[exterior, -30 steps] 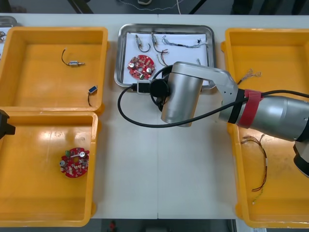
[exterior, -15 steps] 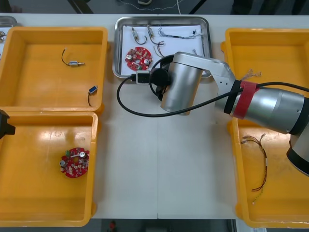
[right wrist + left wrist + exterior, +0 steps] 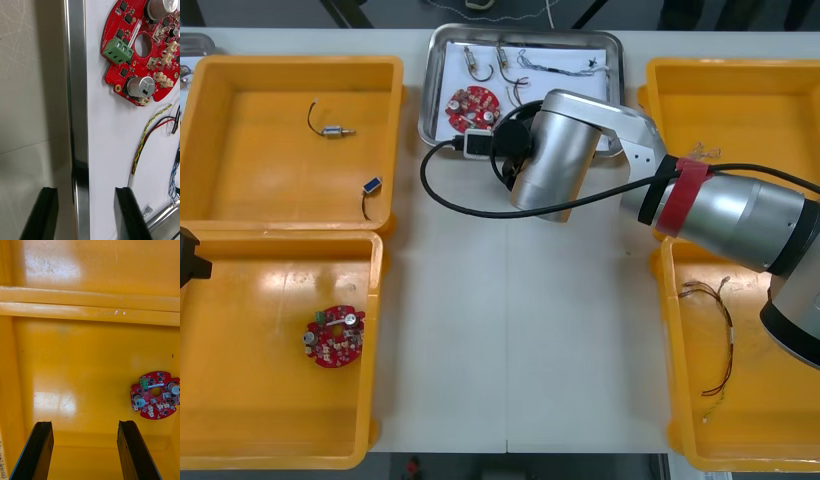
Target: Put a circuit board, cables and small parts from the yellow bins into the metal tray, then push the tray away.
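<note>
The left gripper (image 3: 85, 427) hangs over the near left bin (image 3: 240, 430), at the left side of the table (image 3: 510, 330). Its two fingers stand wide apart and hold nothing. A red board (image 3: 155, 395) lies flat on the bin floor just past them. I think this arm is only waiting.

On the other side, the near right bin (image 3: 770, 430) has a thin cable (image 3: 729, 340) in it.

The right arm (image 3: 740, 215) reaches from the right side over the middle of the table to the metal tray (image 3: 435, 90). The right gripper (image 3: 87, 189) is down at the tray's near rim. Its fingers are apart and grip nothing. One finger is outside the rim, over the table. The other is inside, over the tray's white floor. I think it stands this way because it has just let go of the rim after pushing the tray.

Inside the tray lie a second red board (image 3: 146, 48), a red and yellow cable (image 3: 149, 129), a blue and white cable (image 3: 173, 180) and a shiny metal part (image 3: 165, 219). The tray looks full, so I judge the job is at its last step, the push.

The tray sits between the two far bins, close to the table's far edge. The far left bin (image 3: 240, 150) has a small metal part (image 3: 333, 131) in it.
</note>
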Robot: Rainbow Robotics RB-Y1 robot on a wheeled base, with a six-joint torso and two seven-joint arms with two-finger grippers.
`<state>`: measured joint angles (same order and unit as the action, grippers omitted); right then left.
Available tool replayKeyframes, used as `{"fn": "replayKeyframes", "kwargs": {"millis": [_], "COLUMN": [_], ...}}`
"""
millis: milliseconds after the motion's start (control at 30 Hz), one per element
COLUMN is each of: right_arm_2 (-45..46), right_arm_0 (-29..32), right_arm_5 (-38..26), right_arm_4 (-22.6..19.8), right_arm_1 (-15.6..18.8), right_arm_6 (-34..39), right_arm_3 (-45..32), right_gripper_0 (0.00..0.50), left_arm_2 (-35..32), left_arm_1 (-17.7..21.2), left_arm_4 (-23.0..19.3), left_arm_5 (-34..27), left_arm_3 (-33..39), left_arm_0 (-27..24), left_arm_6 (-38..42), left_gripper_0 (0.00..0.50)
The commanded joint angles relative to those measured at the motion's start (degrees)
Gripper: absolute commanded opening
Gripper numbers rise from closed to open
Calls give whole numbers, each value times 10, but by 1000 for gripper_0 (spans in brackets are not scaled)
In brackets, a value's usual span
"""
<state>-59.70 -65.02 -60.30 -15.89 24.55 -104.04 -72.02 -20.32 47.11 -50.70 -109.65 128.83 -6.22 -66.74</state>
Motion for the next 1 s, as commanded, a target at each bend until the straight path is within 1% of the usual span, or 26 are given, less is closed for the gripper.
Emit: {"fn": "replayKeyframes", "kwargs": {"millis": [33,267,300,400,567,600,700,733,867,900,1000], "right_arm_2": [30,57,69,86,122,125,152,157,201,208,247], "right_arm_0": [-29,-8,0,16,63,67,95,100,147,155,196], "right_arm_5": [1,-58,-82,-114,-205,-215,-279,-288,-378,-389,-445], "right_arm_4": [-22,-23,-23,-23,-23,-23,-23,-23,-20,-21,-20], "right_arm_1": [-9,-9,-9,-9,-9,-9,-9,-9,-5,-4,0], "right_arm_6": [-36,-33,-32,-29,-22,-22,-19,-18,-12,-12,-8], "right_arm_3": [-10,-65,-88,-122,-223,-233,-295,-305,-397,-408,-475], "right_gripper_0": [500,500,500,500,500,500,500,500,500,500,500], "left_arm_2": [-14,-14,-14,-14,-14,-14,-14,-14,-14,-14,-14], "left_arm_1": [-5,-5,-5,-5,-5,-5,-5,-5,-5,-5,-5], "left_arm_4": [-5,-5,-5,-5,-5,-5,-5,-5,-5,-5,-5], "left_arm_5": [-4,-4,-4,-4,-4,-4,-4,-4,-4,-4,-4], "left_arm_3": [15,15,15,15,15,15,15,15,15,15,15], "left_arm_0": [10,10,10,10,10,10,10,10,10,10,10], "left_arm_6": [37,37,37,37,37,37,37,37,37,37,37], "left_gripper_0": [500,500,500,500,500,500,500,500,500,500,500]}}
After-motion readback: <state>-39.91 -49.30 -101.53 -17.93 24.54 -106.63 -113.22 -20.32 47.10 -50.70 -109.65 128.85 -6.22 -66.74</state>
